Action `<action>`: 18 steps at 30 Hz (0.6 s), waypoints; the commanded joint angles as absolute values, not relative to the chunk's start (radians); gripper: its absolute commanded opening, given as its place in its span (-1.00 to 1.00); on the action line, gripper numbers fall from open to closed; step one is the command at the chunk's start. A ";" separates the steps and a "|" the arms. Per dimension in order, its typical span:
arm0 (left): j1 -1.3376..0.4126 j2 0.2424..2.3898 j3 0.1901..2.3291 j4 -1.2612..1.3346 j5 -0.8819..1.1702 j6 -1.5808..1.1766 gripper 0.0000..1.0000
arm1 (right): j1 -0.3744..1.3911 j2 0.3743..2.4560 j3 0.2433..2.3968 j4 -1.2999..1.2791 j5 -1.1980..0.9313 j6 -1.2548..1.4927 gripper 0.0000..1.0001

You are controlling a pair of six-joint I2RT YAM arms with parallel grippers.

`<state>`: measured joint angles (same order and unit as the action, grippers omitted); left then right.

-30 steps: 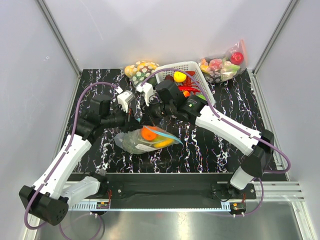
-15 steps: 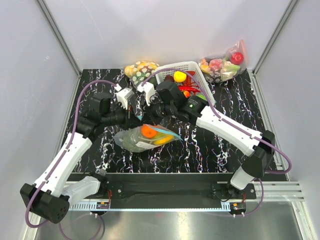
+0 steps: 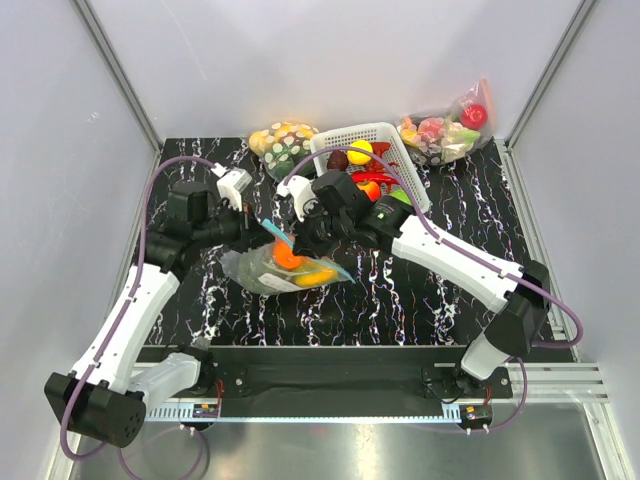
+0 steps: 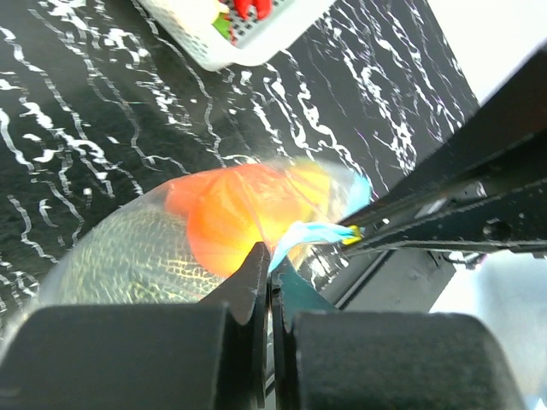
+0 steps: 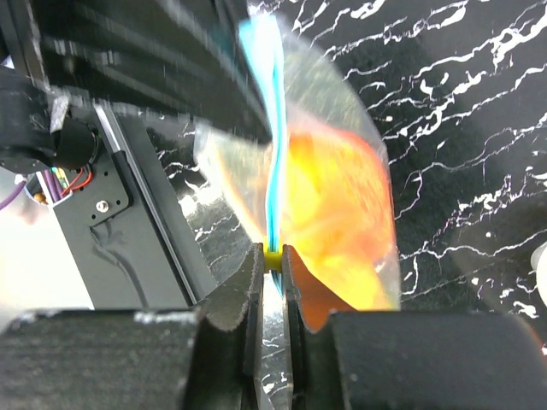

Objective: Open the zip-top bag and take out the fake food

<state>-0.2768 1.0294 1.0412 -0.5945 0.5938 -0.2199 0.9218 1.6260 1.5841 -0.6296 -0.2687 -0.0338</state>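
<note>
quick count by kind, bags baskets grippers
Clear plastic bags: 3 (zip-top bag with teal strip, bag of yellow-and-white spotted items, bag with red apple)
White plastic basket: 1
Grippers: 2 (left gripper, right gripper)
Total: 6

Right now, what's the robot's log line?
left gripper: shut on bag at zip strip | right gripper: shut on bag at zip strip | fake food: inside bag

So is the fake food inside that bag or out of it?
Inside: the fake food shows orange and yellow through the zip-top bag's clear plastic. The left gripper and right gripper pinch its teal zip strip.
</note>
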 commanded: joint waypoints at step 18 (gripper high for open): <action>-0.118 1.054 1.066 -0.430 0.407 -0.209 -1.00 | 0.925 1.490 1.508 -0.805 -0.222 0.021 -0.89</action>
